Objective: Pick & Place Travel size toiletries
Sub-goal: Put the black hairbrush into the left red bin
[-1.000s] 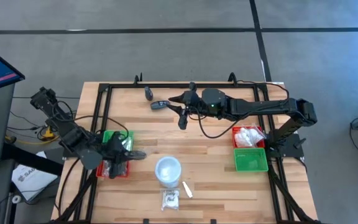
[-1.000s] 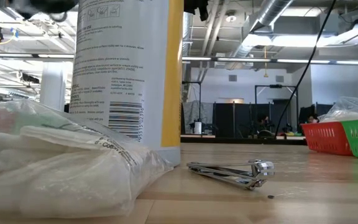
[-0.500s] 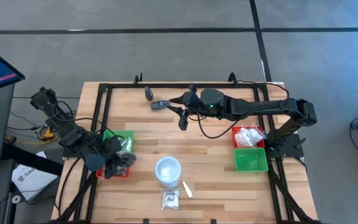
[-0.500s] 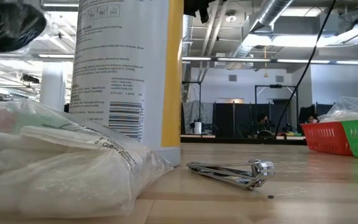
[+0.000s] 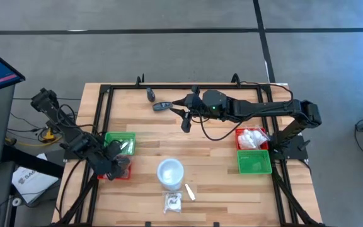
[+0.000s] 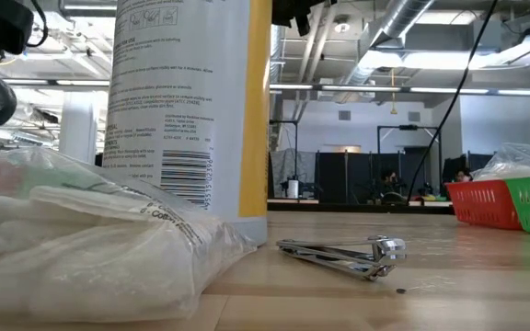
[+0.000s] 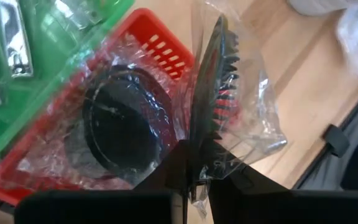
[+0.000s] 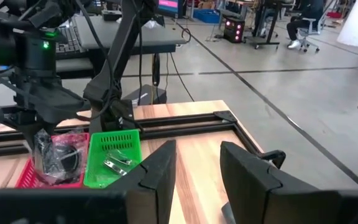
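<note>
My left gripper (image 5: 115, 165) hangs over the red tray (image 5: 121, 174) at the table's left, shut on a black round disc in a clear wrapper (image 7: 215, 93). Another wrapped black disc (image 7: 120, 127) lies in that red tray. The green tray (image 5: 120, 142) beside it holds silvery clippers (image 7: 14, 37). My right gripper (image 5: 180, 111) waits open over the far middle, close to two small dark oblong pieces (image 5: 161, 106). A wrapped white piece (image 5: 172, 202) and a silvery clipper (image 6: 343, 256) lie on the wood near the near edge. My left gripper pinches the wrapped black disc between its two fingers at the disc's rim (image 7: 199, 163), wrapper and all. The fingers point down from above. The disc stands on edge, lifted clear of the red tray, and loose wrapper (image 7: 260, 137) sticks out to one side.
A large white round container (image 5: 170, 171) stands between the left trays and the near-edge items. A red tray of wrapped white pieces (image 5: 252, 138) and a green tray (image 5: 254, 162) sit at the right. A black frame (image 5: 169, 87) runs around the table. Bare wood lies mid-table.
My left gripper has moved toward the table's left and near edge, off the green tray and over the red one, turning and coming down. The wrapped black disc has travelled with it and sunk lower in the low view.
</note>
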You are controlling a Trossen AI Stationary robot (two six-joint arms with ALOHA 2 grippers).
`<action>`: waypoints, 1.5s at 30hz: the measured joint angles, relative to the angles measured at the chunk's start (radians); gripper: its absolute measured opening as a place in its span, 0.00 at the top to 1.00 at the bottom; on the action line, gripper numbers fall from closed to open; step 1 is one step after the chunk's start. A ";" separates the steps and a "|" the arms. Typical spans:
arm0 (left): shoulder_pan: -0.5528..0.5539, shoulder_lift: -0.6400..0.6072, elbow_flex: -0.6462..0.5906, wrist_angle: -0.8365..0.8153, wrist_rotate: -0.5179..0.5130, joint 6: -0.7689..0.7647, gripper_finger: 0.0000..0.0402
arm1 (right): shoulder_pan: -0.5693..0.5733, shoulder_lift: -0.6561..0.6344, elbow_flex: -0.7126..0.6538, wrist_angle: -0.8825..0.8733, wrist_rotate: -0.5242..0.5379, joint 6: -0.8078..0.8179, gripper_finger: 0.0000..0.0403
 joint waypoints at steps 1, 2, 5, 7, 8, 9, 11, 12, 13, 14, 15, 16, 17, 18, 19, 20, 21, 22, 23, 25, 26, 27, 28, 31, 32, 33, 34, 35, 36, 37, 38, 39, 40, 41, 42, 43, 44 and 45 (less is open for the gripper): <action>0.000 0.000 -0.006 0.000 0.002 -0.007 0.94 | 0.000 0.000 0.000 0.000 0.000 -0.001 0.71; 0.000 -0.001 -0.010 0.002 0.003 -0.012 0.94 | 0.000 0.000 0.000 -0.001 0.000 -0.001 0.71; 0.000 -0.002 -0.013 0.010 0.003 -0.020 0.94 | 0.000 0.000 0.000 -0.012 0.000 -0.007 0.71; 0.000 -0.002 -0.013 0.010 0.007 -0.044 0.94 | 0.000 0.000 0.000 -0.020 0.000 -0.009 0.71; 0.000 -0.002 -0.013 0.010 0.011 -0.057 0.94 | 0.000 0.000 0.000 -0.023 0.000 -0.009 0.71; 0.000 -0.002 -0.013 0.011 0.016 -0.063 0.94 | 0.000 0.000 0.000 -0.028 0.000 -0.010 0.71; 0.000 -0.002 -0.013 0.011 0.022 -0.067 0.94 | 0.000 0.000 0.000 -0.040 0.000 -0.009 0.71; 0.000 -0.002 -0.013 0.011 0.022 -0.067 0.94 | 0.000 0.000 0.000 -0.045 0.000 -0.009 0.71; 0.000 -0.002 -0.013 0.011 0.022 -0.067 0.94 | 0.000 0.000 0.000 -0.045 0.000 -0.009 0.71; 0.000 -0.002 -0.013 0.012 0.021 -0.066 0.94 | 0.000 0.000 0.000 -0.045 0.000 -0.009 0.71; 0.000 -0.002 -0.014 0.012 0.021 -0.066 0.94 | 0.000 0.000 0.000 -0.045 0.000 -0.009 0.71; 0.000 -0.002 -0.017 0.018 0.021 -0.066 0.94 | 0.000 0.000 0.000 -0.045 0.000 -0.009 0.71; 0.000 -0.002 -0.025 0.026 0.021 -0.064 0.94 | 0.000 0.000 0.000 -0.045 0.000 -0.009 0.71; 0.000 -0.002 -0.036 0.027 0.021 -0.064 0.94 | 0.000 0.000 0.000 -0.045 0.000 -0.009 0.71; -0.002 -0.002 -0.053 0.031 0.022 -0.064 0.94 | 0.000 0.000 0.000 -0.045 0.000 -0.009 0.71; -0.002 -0.002 -0.069 0.039 0.029 -0.064 0.94 | 0.000 0.000 0.000 -0.045 0.000 -0.009 0.71; -0.002 -0.002 -0.082 0.052 0.043 -0.063 0.94 | 0.000 0.000 0.000 -0.045 0.000 -0.009 0.71; -0.002 -0.002 -0.093 0.073 0.047 -0.063 0.94 | 0.000 0.000 0.000 -0.045 0.000 -0.009 0.71; -0.002 -0.002 -0.101 0.092 0.047 -0.059 0.94 | 0.000 0.000 0.000 -0.045 0.000 -0.009 0.71; -0.002 -0.002 -0.118 0.118 0.047 -0.055 0.94 | 0.000 0.000 0.000 -0.045 0.000 -0.009 0.71; -0.002 -0.002 -0.126 0.133 0.047 -0.055 0.94 | 0.000 0.000 0.000 -0.045 0.000 -0.009 0.71; -0.003 -0.002 -0.133 0.143 0.047 -0.055 0.93 | 0.000 0.000 0.000 -0.045 0.000 -0.009 0.71; -0.006 -0.002 -0.141 0.156 0.047 -0.054 0.93 | 0.000 0.000 0.000 -0.045 0.000 -0.009 0.71; -0.014 -0.002 -0.160 0.163 0.047 -0.056 0.91 | 0.000 0.000 0.000 -0.045 0.000 -0.009 0.71; -0.016 -0.002 -0.165 0.162 0.047 -0.058 0.91 | 0.000 0.000 0.000 -0.045 0.000 -0.009 0.71; -0.016 -0.002 -0.167 0.162 0.047 -0.058 0.90 | 0.000 0.000 0.000 -0.045 0.000 -0.008 0.71; -0.016 -0.002 -0.169 0.162 0.047 -0.058 0.89 | 0.000 0.000 0.000 -0.045 0.000 -0.008 0.71; -0.016 -0.002 -0.169 0.160 0.047 -0.058 0.88 | 0.000 0.000 0.000 -0.045 0.000 -0.008 0.71; -0.016 -0.002 -0.169 0.160 0.047 -0.059 0.87 | 0.000 0.000 0.000 -0.045 0.000 -0.008 0.71; -0.016 -0.003 -0.169 0.160 0.047 -0.059 0.87 | 0.000 0.000 0.000 -0.045 0.000 -0.008 0.71; -0.016 -0.004 -0.169 0.159 0.049 -0.059 0.86 | 0.000 0.000 0.000 -0.045 0.000 -0.008 0.71; -0.016 -0.005 -0.169 0.159 0.053 -0.059 0.85 | 0.000 0.000 0.000 -0.045 0.000 -0.008 0.71; -0.016 -0.005 -0.169 0.159 0.060 -0.059 0.83 | 0.000 0.000 0.000 -0.045 0.000 -0.008 0.71; -0.016 -0.008 -0.169 0.158 0.066 -0.061 0.82 | 0.000 0.000 0.000 -0.045 0.000 -0.008 0.71; -0.016 -0.009 -0.169 0.159 0.067 -0.061 0.81 | -0.001 0.000 0.000 -0.045 0.000 -0.008 0.71; -0.016 -0.010 -0.169 0.159 0.070 -0.062 0.79 | -0.001 0.000 0.000 -0.045 0.000 -0.007 0.71; -0.016 -0.010 -0.169 0.158 0.073 -0.062 0.77 | -0.001 0.000 0.000 -0.045 0.000 -0.007 0.71; -0.016 -0.010 -0.169 0.158 0.079 -0.062 0.76 | -0.001 0.000 0.000 -0.045 0.000 -0.008 0.71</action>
